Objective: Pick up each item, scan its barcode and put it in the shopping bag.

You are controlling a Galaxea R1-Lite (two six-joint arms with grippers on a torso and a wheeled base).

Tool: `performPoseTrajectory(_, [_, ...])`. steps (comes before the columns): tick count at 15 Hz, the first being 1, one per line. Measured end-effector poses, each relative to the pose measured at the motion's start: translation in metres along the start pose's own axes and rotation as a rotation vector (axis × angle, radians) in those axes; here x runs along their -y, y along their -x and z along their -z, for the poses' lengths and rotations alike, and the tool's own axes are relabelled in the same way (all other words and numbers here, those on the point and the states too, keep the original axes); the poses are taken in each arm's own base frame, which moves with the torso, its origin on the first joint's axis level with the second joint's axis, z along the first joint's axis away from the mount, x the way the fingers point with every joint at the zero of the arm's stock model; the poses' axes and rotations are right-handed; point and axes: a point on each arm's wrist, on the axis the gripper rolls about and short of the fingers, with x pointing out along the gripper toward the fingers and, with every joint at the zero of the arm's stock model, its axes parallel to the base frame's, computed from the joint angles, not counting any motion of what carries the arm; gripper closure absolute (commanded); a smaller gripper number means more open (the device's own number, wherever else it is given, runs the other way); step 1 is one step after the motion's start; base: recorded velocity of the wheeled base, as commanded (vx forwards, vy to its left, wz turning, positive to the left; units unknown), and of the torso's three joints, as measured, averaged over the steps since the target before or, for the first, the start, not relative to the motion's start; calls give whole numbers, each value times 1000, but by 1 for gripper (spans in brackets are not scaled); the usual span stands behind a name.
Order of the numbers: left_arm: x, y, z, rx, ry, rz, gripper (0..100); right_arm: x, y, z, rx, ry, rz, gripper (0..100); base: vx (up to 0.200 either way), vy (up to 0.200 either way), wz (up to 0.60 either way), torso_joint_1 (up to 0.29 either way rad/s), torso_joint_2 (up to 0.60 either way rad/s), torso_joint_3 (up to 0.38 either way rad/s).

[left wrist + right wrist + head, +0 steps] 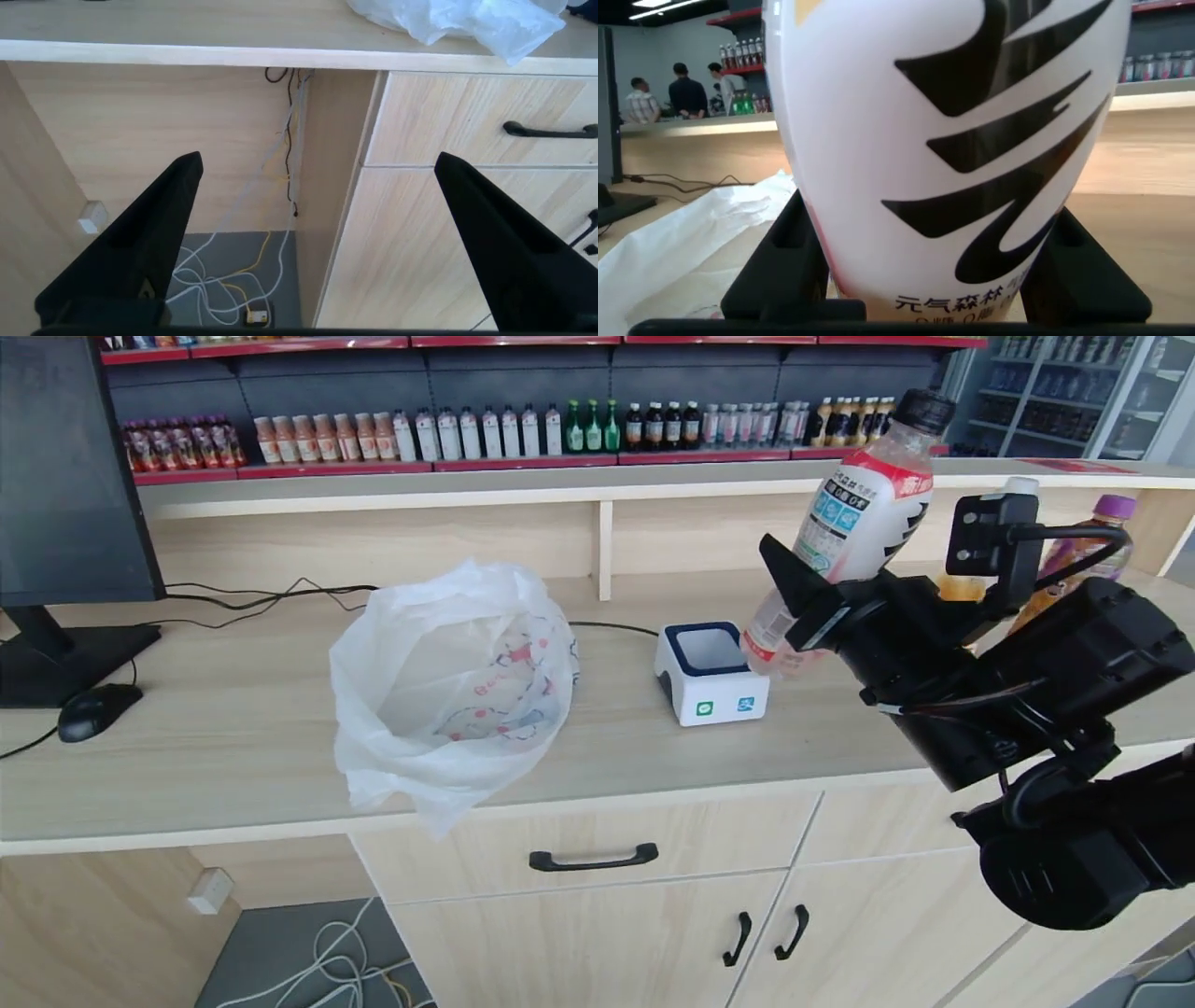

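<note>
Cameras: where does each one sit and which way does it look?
Head view: on the robot's head, looking down at the counter, shopping bag and scanner; the right claw, shut on the bottle, shows.
Left wrist view: on the left wrist, low, facing the cabinet; the open left claw shows.
Right wrist view: on the right wrist, facing the bottle between its claw's fingers, shopping bag beyond.
Shared: head and right wrist views both show bottle and shopping bag.

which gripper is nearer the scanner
Right. The right gripper holds the bottle beside the scanner; the left gripper sits open below the counter, well away.
</note>
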Motion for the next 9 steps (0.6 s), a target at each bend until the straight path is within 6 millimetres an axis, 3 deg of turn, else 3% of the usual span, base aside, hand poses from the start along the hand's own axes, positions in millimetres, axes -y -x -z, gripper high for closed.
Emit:
performPoseTrajectory(1, [0,0,0,0,0,0,0,0,0,-1,6,1,1,100,0,0,600,-2,2,7])
performPoseTrajectory(4, [0,0,0,1,0,-1,0,-2,-1,0,6,1,-4,100,0,0,0,0,0,0])
performPoseTrajectory(9, [0,0,0,0,0,1,0,-37,-5,6,12,-39,-98,100,0,0,0,0,0,0])
